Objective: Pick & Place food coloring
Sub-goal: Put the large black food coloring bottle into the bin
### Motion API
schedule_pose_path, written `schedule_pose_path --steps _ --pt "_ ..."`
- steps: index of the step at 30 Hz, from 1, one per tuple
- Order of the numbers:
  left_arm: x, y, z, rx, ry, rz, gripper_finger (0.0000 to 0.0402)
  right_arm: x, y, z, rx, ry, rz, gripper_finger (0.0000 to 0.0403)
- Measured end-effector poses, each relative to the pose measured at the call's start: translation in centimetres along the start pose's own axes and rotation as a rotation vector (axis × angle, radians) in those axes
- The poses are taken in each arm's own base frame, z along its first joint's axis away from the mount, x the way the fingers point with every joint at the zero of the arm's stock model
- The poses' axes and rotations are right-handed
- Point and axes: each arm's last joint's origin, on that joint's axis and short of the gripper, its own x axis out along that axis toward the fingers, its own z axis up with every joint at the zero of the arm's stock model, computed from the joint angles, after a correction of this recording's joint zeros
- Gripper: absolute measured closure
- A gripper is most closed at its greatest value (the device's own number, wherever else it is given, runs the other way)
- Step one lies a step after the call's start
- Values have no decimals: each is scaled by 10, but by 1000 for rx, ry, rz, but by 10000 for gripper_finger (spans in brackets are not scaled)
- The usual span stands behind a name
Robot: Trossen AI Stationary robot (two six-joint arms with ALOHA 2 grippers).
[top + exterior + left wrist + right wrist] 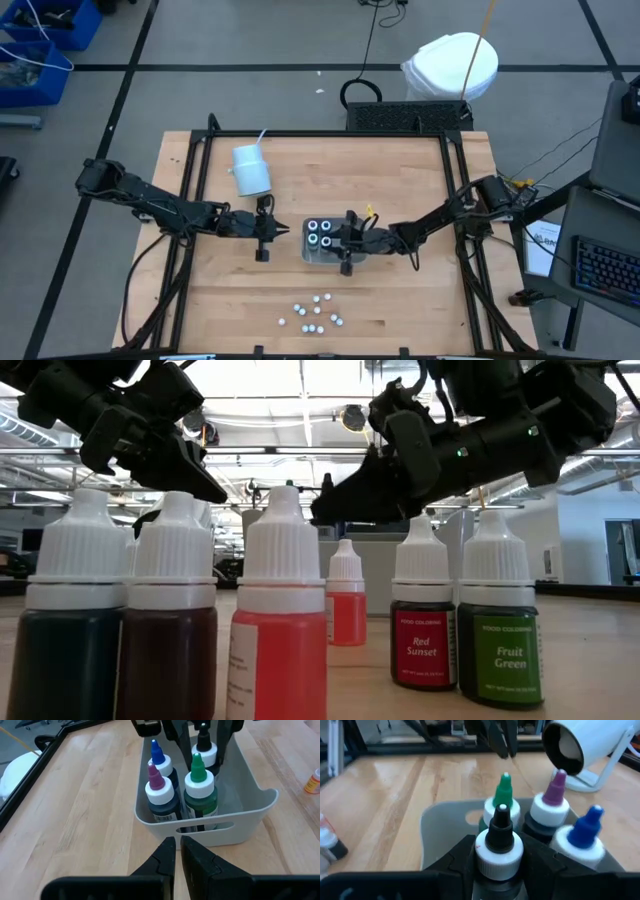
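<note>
A grey tray (308, 258) at mid-table holds food coloring bottles with blue (158, 756), purple (156, 779), green (198, 772) and black (203, 742) tips. My right gripper (345, 240) reaches in from the table's right and is part open around the black-tipped bottle (500, 837). My left gripper (178, 851) is shut and holds nothing, hovering just left of the tray (250, 820). Several tiny white-capped food coloring bottles (315, 312) stand on their bases near the table's front edge, and show close up in the low view (280, 610). My right gripper has the black-tipped bottle's white cap (499, 854) between its two fingers (542, 862), one on each side. The fingers come nearly level from the table's right, slanting slightly down. The bottle stands upright inside the tray; its base is hidden by the other bottles.
A white lamp stands behind my left gripper. A small orange bottle (312, 782) stands on the wood beside the tray. A black frame (330, 135) rims the table.
</note>
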Motion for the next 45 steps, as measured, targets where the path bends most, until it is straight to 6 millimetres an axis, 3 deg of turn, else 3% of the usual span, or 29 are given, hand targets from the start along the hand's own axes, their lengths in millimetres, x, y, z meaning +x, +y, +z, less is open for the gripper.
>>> schedule_pose_path --steps 15,24,35,45 --pt "0 0 0 4 2 0 364 10 -2 -19 -8 7 -62 281" --pt "0 0 0 3 3 0 364 9 -1 -16 -8 -15 -45 227" --pt "0 0 0 1 3 0 364 9 -1 -14 -1 -33 -42 201" --pt "0 0 0 3 3 0 364 0 -3 2 24 1 -49 160"
